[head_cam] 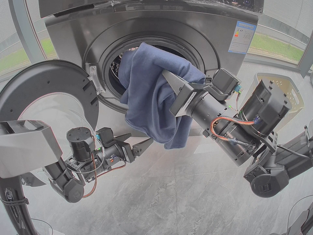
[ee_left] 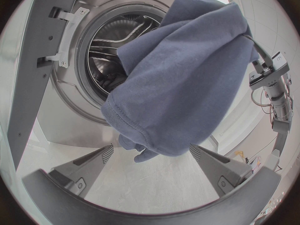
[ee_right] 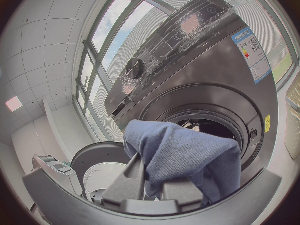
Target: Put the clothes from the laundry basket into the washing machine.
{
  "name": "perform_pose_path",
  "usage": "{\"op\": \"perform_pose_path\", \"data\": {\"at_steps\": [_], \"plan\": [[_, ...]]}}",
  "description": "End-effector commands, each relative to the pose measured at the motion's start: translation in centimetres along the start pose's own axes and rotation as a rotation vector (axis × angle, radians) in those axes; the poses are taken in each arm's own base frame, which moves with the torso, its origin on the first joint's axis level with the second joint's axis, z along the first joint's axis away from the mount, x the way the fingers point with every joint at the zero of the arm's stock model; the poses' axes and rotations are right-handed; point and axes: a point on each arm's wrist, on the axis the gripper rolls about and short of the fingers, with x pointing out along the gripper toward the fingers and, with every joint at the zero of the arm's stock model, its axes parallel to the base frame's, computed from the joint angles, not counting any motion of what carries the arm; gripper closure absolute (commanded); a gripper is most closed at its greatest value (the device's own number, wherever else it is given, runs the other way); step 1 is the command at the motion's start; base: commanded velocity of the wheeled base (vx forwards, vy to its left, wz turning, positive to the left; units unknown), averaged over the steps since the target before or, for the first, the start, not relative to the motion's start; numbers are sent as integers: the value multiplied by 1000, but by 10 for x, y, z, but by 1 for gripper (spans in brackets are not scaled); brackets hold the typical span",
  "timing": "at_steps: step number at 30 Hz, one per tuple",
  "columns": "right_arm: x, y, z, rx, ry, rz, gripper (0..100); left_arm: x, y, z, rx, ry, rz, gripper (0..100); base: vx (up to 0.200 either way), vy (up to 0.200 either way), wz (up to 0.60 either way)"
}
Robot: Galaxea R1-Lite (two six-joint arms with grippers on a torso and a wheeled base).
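Right claw [head_cam: 172,80] is clamped on a fold of the dark blue cloth garment [head_cam: 150,105], holding it at the round mouth of the dark grey metal front-loading washing machine [head_cam: 208,39]. The upper cloth lies across the opening and the hem hangs outside toward 6 o'clock, so loading is judged incomplete. Left claw [head_cam: 138,141] stands wide and empty at 7 o'clock of the hem, seemingly placed to grip it, with the round grey door [head_cam: 42,85] swung clear at 9 o'clock and the pale perforated plastic laundry basket [head_cam: 293,95] at 3 o'clock.
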Motion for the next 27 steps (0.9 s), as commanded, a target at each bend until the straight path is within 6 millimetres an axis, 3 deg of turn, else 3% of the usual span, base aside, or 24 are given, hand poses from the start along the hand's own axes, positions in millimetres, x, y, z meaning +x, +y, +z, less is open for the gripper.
{"op": "perform_pose_path", "data": {"at_steps": [1,14,23,24,27], "plan": [[-1,1,-1,1,4,3,100,11,4,-7,-2,3,1,0,0,0,0],[-2,5,-2,7,9,14,100,48,5,-3,32,-117,-28,0,0,0,0],[-4,5,-3,8,5,16,100,59,-13,-4,43,-151,-39,0,0,0,0],[-4,5,-3,6,5,16,100,59,-14,-4,44,-154,-36,100,0,0,0],[-6,4,-5,5,13,14,100,58,-16,-3,47,-158,-34,100,0,0,0]]}}
